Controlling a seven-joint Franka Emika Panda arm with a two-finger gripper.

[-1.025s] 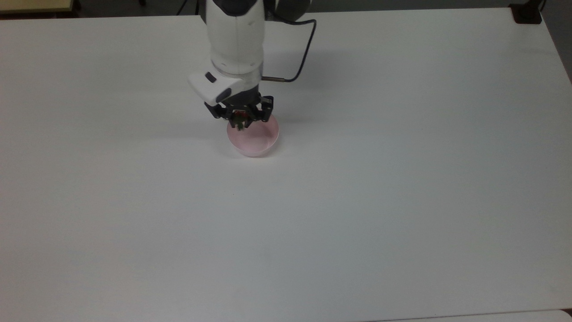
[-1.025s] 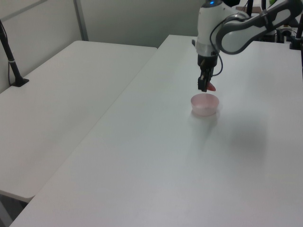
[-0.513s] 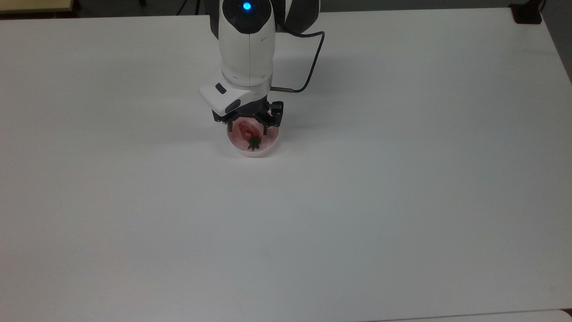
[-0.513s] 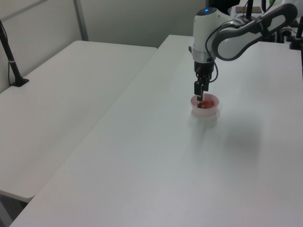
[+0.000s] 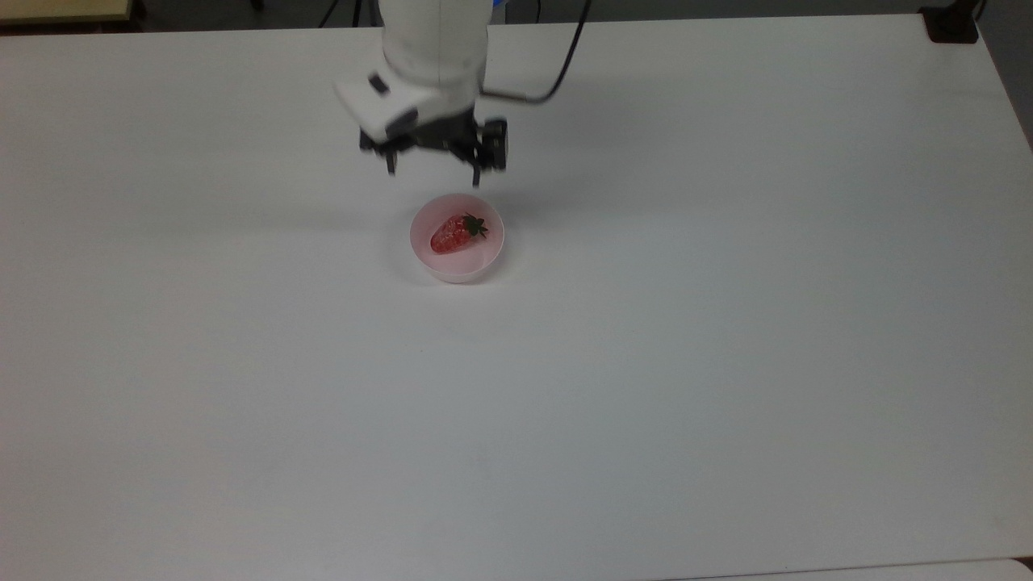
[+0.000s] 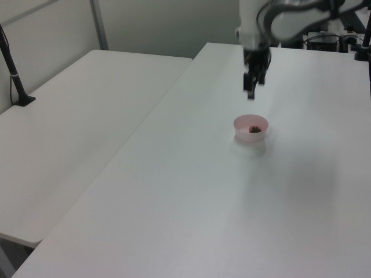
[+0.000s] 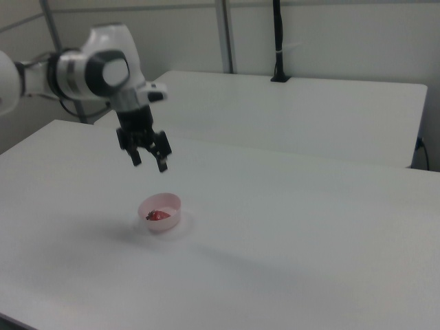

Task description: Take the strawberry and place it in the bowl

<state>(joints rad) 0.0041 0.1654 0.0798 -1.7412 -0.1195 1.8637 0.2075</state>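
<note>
Strawberry (image 5: 453, 232) lies on its side inside the bowl (image 5: 457, 266), red body toward the top view's left and green cap toward the top view's right, resting on the bowl's floor. In the right view it (image 7: 158, 215) shows as a small red shape low against the pink wall, and in the left view a dark speck marks it (image 6: 253, 130) within the rim.

My hand (image 5: 433, 173) hangs above the bowl and a little beyond its far rim as the top view shows it, well clear of the walls. Its two fingers are spread wide apart and nothing sits between them; the right view shows my hand (image 7: 148, 161) the same way, both tips pointing down toward the bowl.

As I judge it, the task's main work is done: the fruit is in the bowl, and I am no longer gripping it. The bowl stands upright on the tabletop, not tipped. What is left, if anything, is only to take my arm away from the bowl without brushing its rim; nothing else on the tabletop near the bowl calls for handling.
</note>
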